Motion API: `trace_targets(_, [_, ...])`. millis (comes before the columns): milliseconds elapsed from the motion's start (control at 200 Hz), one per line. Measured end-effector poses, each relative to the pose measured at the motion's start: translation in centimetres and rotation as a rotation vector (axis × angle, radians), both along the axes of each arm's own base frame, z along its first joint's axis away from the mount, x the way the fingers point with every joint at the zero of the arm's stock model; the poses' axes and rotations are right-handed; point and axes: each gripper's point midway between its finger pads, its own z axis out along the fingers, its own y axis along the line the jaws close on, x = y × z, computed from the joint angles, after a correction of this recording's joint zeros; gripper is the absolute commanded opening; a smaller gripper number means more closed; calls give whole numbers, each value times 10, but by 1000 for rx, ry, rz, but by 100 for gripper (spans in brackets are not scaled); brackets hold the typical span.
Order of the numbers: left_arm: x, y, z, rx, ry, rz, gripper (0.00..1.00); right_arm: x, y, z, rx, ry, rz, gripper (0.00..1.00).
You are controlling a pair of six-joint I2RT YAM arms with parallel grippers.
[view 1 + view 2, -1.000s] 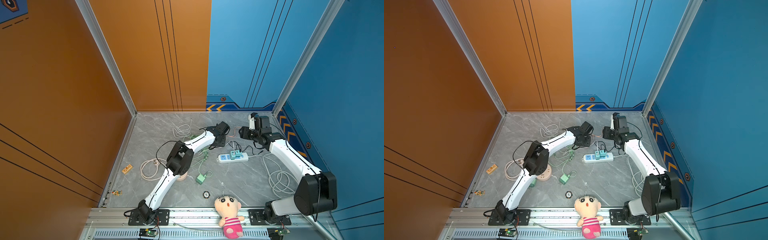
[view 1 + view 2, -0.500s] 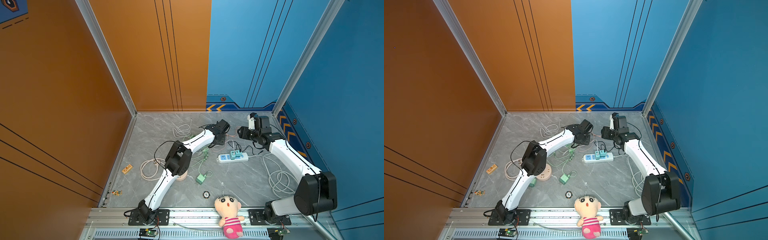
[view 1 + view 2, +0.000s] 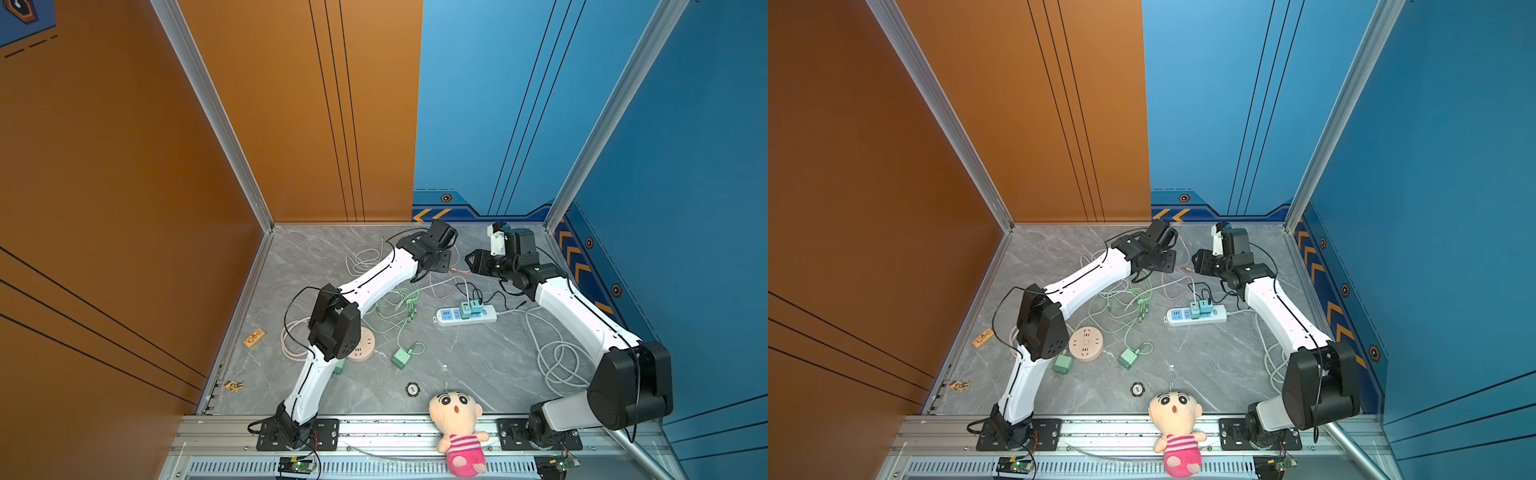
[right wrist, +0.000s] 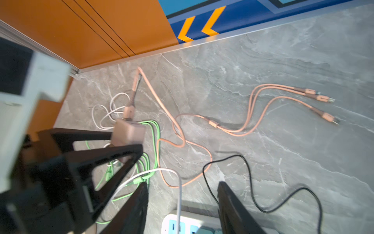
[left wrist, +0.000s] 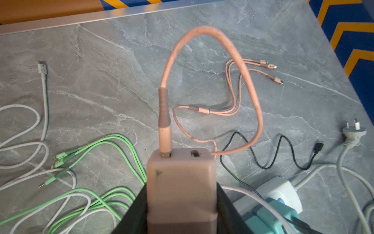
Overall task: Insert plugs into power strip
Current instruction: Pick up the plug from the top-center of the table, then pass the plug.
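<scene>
We've 2 teal plugs (image 3: pixel 471 308) in the power strip (image 3: pixel 446 316), pink-brown plug (image 5: pixel 181 191) clamped aloft in left gripper (image 4: pixel 127 140), right gripper (image 4: pixel 182 183) apart & empty, 2 green plugs (image 3: pixel 1128 358) loose on table (image 3: pixel 478 365): 3 to go.

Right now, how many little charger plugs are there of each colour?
green charger plugs: 2, lying on the table
teal charger plugs: 2, in the power strip
pink-brown charger plug: 1, held up off the table
Total: 5
</scene>
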Motion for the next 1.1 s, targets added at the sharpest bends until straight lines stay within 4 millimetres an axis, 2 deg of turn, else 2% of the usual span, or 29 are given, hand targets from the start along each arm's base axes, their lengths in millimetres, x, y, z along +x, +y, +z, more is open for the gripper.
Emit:
trace_targets(140, [-5,5,-20,37,20,-20,28,2,12,9,64,-19,27,56])
trace_targets(250, [-10,10,-26,47,20,-36,27,3,20,11,114,-15,44,53])
trace_targets(450, [-18,17,-5,-19,-35,-87,28,3,35,0,162,33,73,51])
trace_targets(616, [-22,10,13,-59,-99,-165,30,0,44,-7,191,70,103,51])
trace_targets(961, [-47,5,3,-48,-118,-368,32,-6,63,-7,263,101,195,51])
trace_targets(1101, [-51,5,13,-47,-149,-426,32,-9,66,-8,278,112,219,51])
